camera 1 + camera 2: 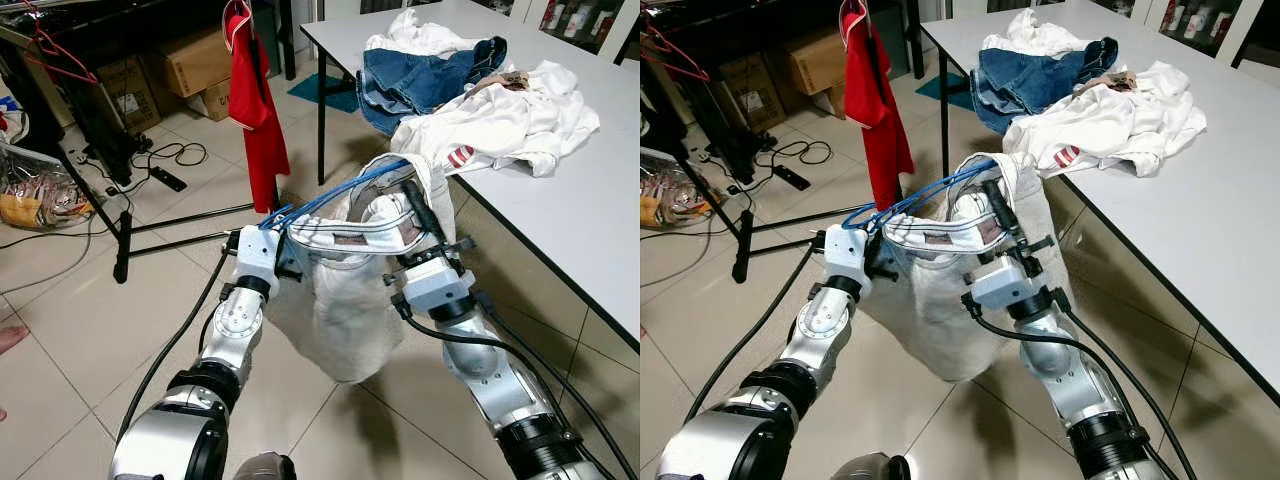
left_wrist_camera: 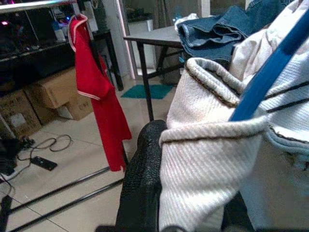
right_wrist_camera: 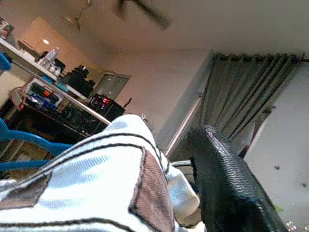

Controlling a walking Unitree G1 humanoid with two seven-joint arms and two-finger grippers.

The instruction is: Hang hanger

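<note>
At ten o'clock the red shirt [image 1: 252, 100] hangs from the black rack [image 1: 100, 150]. At centre, the left claw [image 1: 285, 250] is clenched on one end of the blue hanger [image 1: 330, 195], which carries the white garment [image 1: 350, 300]. The right claw [image 1: 420, 215] grips the garment's waistband. Hanging well probably means keeping the hanger level and the hook free. At two o'clock, clothes [image 1: 470, 100] lie heaped on the table [image 1: 590, 220]. Boxes [image 1: 195, 60] near eleven o'clock look shut, contents unseen.

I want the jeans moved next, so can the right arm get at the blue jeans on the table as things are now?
Probably not yet. The right gripper is shut on the white garment with the blue hanger, shared with the left gripper. The jeans lie farther back on the table.
</note>
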